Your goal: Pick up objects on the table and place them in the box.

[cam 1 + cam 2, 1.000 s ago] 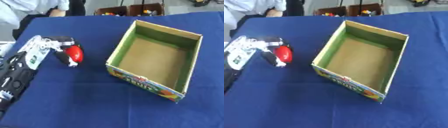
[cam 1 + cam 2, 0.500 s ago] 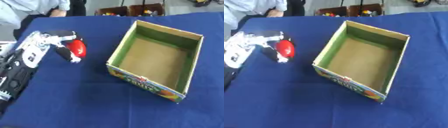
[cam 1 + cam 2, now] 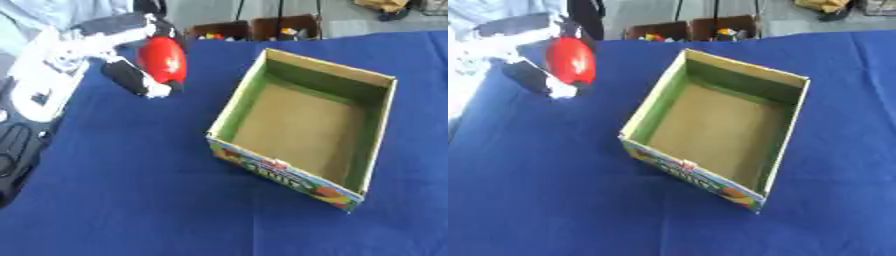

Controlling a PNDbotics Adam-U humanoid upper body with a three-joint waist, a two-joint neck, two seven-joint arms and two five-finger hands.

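My left hand, white and black, is raised above the blue table at the upper left, its fingers and thumb curled round a smooth red oval object. The hand and object hang left of the box, apart from it. An open cardboard box with a green inside wall, a brown floor and a fruit print on its front stands in the middle; it holds nothing. My right hand shows in neither view.
Blue cloth covers the table. My left arm's black forearm lies along the left edge. Beyond the far edge stand brown crates with small coloured things, and a person in a light sleeve.
My left hand has lifted the red object higher off the table and carried it a little toward the box. The box has stayed put.
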